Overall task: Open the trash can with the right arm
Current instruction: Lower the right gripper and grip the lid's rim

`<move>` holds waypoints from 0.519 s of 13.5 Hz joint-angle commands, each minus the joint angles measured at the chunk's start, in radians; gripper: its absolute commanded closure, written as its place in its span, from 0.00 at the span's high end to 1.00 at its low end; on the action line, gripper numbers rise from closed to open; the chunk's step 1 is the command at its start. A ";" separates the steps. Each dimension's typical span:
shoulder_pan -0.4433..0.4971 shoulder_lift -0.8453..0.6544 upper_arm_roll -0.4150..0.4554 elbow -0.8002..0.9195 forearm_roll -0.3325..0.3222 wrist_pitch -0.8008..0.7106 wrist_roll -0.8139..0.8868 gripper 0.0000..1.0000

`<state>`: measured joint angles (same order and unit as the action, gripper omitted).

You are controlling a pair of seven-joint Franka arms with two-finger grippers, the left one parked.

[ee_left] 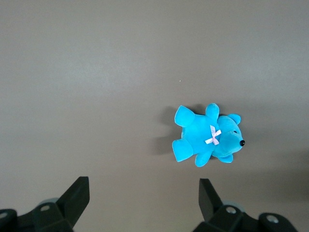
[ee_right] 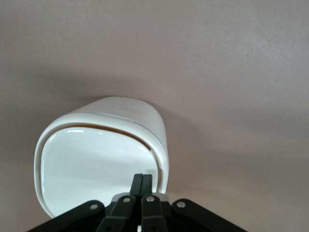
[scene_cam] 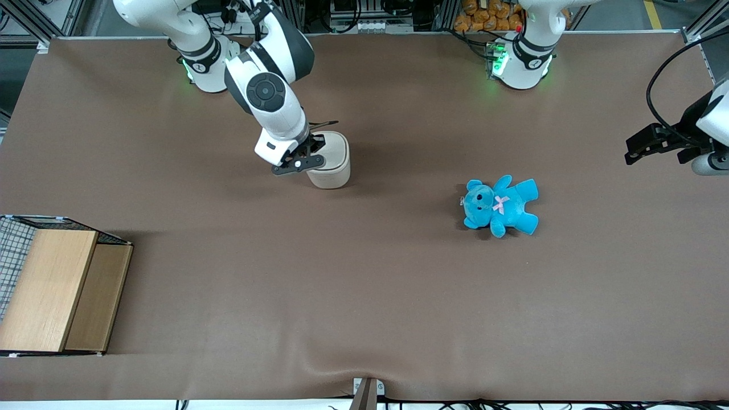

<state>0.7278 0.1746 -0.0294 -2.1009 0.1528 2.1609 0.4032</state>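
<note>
The trash can (scene_cam: 332, 161) stands upright on the brown table (scene_cam: 364, 296), well in from every edge, and the right arm (scene_cam: 267, 91) brings its gripper (ee_right: 143, 185) down over the can's lid (ee_right: 96, 174), jaws pressed together with nothing between them and the tips seemingly on the lid near its rim, though contact is hard to confirm. From the can, a blue teddy (scene_cam: 501, 206) lies at about four o'clock with bare cloth between them, and a wooden box (scene_cam: 54, 287) sits at about eight o'clock by the table's edge, well apart.
</note>
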 commanded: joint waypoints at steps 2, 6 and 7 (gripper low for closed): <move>0.048 -0.018 -0.010 -0.028 0.002 0.022 0.049 0.00; 0.050 -0.018 -0.012 -0.042 0.002 0.023 0.048 0.00; 0.048 -0.015 -0.012 -0.042 0.001 0.025 0.048 0.00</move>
<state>0.7664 0.1746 -0.0314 -2.1160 0.1528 2.1668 0.4376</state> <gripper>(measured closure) 0.991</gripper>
